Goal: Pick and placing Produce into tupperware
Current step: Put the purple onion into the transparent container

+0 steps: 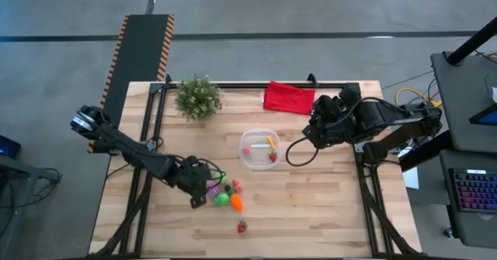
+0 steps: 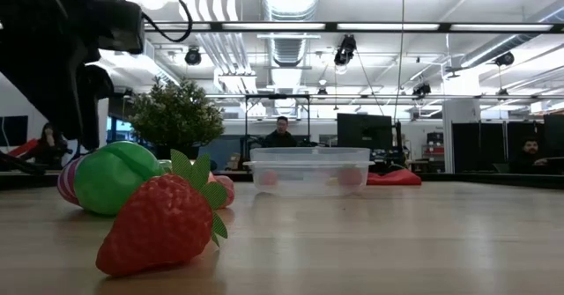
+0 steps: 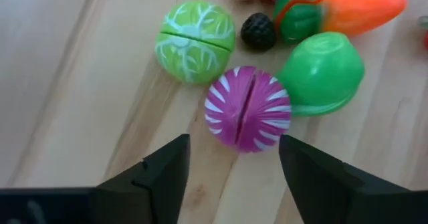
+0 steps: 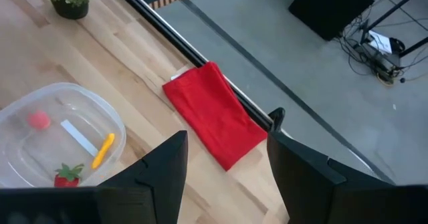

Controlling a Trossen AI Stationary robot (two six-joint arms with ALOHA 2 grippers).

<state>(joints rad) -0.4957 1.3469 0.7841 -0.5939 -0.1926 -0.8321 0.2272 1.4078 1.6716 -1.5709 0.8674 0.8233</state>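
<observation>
My left gripper (image 3: 233,158) is open, low over a cluster of toy produce near the table's near-left part. A purple-and-white ball (image 3: 248,108) lies just ahead of its fingertips, with a light green cabbage ball (image 3: 194,41), a plain green piece (image 3: 322,72), a small dark berry (image 3: 258,31) and an orange carrot (image 3: 348,9) around it. A strawberry (image 1: 242,227) lies alone nearer the near edge. The clear tupperware (image 1: 259,149) sits mid-table and holds a strawberry (image 4: 65,175), a yellow piece (image 4: 102,150) and a pink piece (image 4: 39,120). My right gripper (image 4: 226,158) is open, raised over the far-right part.
A bushy potted plant (image 1: 197,97) stands at the far edge, left of centre. A folded red cloth (image 1: 288,97) lies at the far edge beside my right arm. Bare wood lies to the right of the produce and near the table's near-right corner (image 1: 326,213).
</observation>
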